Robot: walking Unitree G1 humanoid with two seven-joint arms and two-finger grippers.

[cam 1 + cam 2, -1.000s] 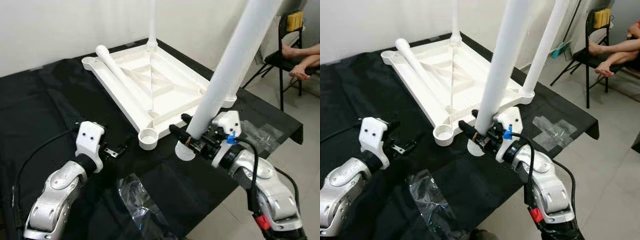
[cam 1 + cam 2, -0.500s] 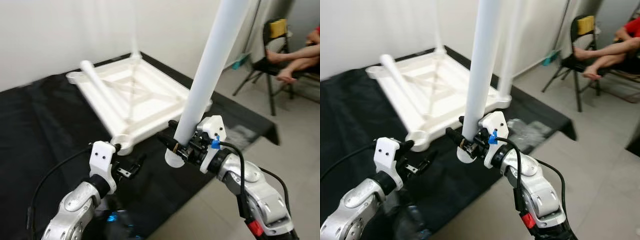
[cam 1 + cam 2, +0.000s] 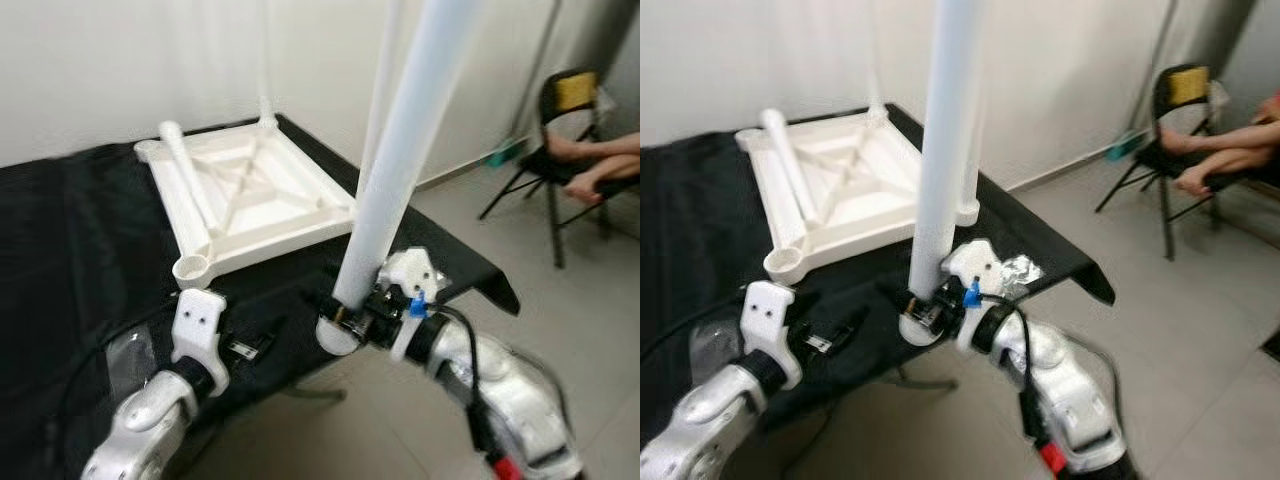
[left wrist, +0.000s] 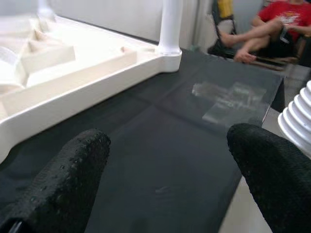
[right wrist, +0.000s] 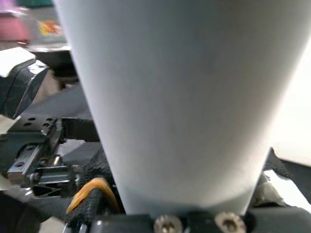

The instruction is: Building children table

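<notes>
Right now the right gripper (image 3: pixel 345 318) has its fingers clenched around the lower end of a white table leg (image 3: pixel 400 170), held nearly upright with its long axis rising out of frame. The upturned tabletop (image 3: pixel 250 195) lies on the black-covered table (image 3: pixel 70 230), far and to the left of that leg. Its empty near-left corner socket (image 3: pixel 192 268) sits nearer the left gripper (image 3: pixel 830 338), whose fingers (image 4: pixel 63 179) are spread apart and hold nothing. Another leg already stands in the right corner socket (image 4: pixel 168 48). A spare leg (image 3: pixel 190 180) lies across the tabletop. No readable writing or brand shows.
</notes>
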